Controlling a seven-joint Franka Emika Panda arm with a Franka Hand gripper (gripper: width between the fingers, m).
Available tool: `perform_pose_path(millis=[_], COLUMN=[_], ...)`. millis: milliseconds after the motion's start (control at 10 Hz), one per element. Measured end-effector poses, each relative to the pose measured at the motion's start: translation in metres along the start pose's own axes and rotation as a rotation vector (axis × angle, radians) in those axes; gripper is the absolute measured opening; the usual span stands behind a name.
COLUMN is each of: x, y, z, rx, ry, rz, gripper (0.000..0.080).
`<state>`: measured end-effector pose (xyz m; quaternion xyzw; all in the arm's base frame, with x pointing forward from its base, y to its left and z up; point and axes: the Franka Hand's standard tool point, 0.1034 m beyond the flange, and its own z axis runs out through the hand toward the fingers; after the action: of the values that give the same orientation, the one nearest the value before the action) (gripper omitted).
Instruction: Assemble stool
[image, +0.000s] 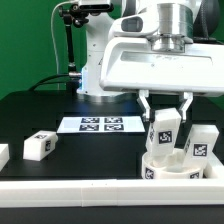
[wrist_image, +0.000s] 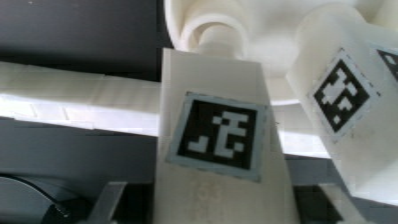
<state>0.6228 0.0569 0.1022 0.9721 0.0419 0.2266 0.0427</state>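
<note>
Behind leg (image: 163, 127), seat (image: 165, 171) partly hidden

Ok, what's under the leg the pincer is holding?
The round seat sits directly under the held leg, with a second leg standing on it alongside. Where the held leg's lower end meets the seat cannot be seen.

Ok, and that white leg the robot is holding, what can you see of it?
The white stool leg is a small blocky piece, plastic by its look, with a black-and-white square tag on its face. It narrows to a rounded end that points down at the round seat. The pincer is shut on its sides and holds it nearly upright over the seat, beside a second leg standing there. Whether its end is in the seat yet I cannot tell.
</note>
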Motion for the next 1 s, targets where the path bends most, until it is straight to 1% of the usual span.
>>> perform_pose_path(millis=[400,700,900,1000], x=[-0.0011,0.0027,-0.0025,-0.0023], y=[0.0014,0.004,0.0069,0.0065], z=[-0.0005,-0.0062,-0.0025,-0.0026], rx=[-0.001,0.001,-0.003,-0.003], ry=[0.007,-0.002,-0.007,-0.007], rz=[-0.002,0.0,0.004,0.003], gripper=[0.0327,0.0328,0.0328,0.0328])
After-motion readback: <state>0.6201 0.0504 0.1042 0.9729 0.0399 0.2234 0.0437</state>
